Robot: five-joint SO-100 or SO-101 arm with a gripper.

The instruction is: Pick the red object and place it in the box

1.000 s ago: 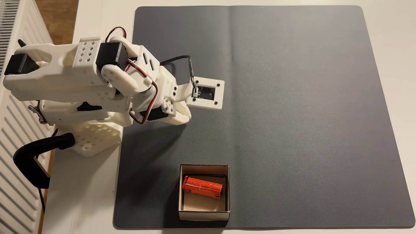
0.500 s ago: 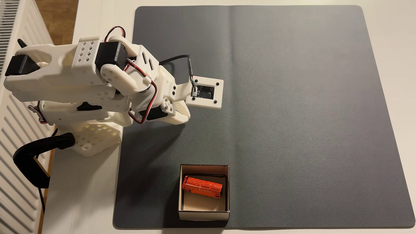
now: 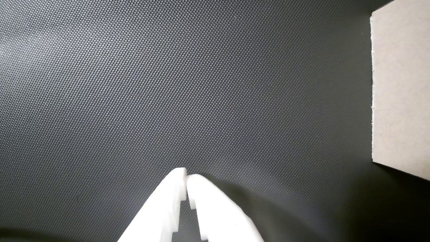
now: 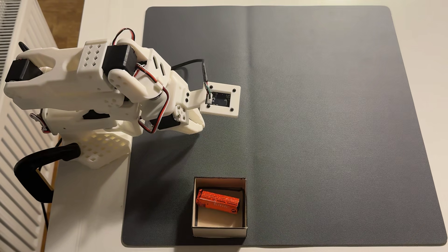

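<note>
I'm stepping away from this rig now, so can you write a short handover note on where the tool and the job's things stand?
Tool: shut and empty in the wrist view, fingertips together above bare grey mat, with the arm folded back near its base in the fixed view.
Red object: lying on its side inside the box, slightly askew, towards the far wall.
Box: upright on the mat's near edge in the fixed view; its outer wall shows at the right of the wrist view.
Done: the red object is in the box and released.
Left: nothing on the placing itself, by the look of it; at most park the arm.
</note>
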